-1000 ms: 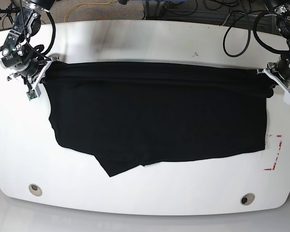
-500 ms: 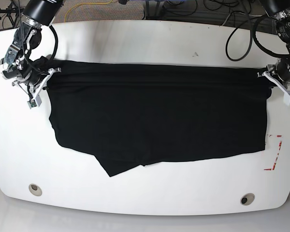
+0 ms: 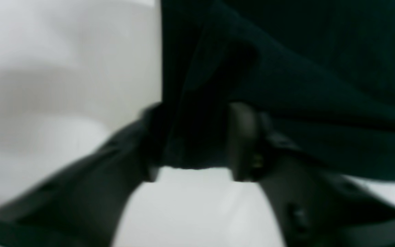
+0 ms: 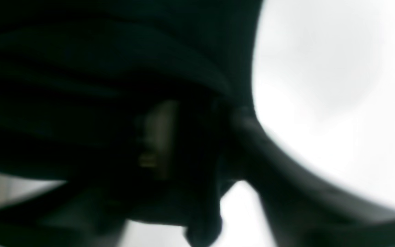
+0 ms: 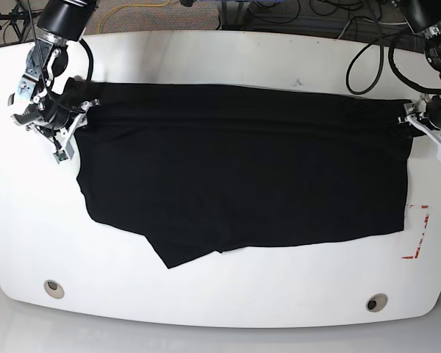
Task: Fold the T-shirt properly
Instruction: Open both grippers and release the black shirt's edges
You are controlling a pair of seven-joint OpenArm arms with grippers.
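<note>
Cloth fills the worktop [image 5: 206, 59] centre: the T-shirt [image 5: 242, 169] lies spread. I have my left tool [image 3: 190, 144] open at its 10 o'clock corner, my right tool [image 5: 59, 118] open at the 2 o'clock corner. Fold step underway, I judge.

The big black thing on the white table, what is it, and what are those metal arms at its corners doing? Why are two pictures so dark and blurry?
It is a black T-shirt spread on a white table. A robot with two arms is folding it. One picture looks down from above. The two blurry ones come from small cameras on the robot's wrists, very close to the cloth. The right gripper is open at one far corner, and the left gripper is open at the other. Up close, black cloth sits between the fingers of the left gripper. A red mark is on the table.
</note>
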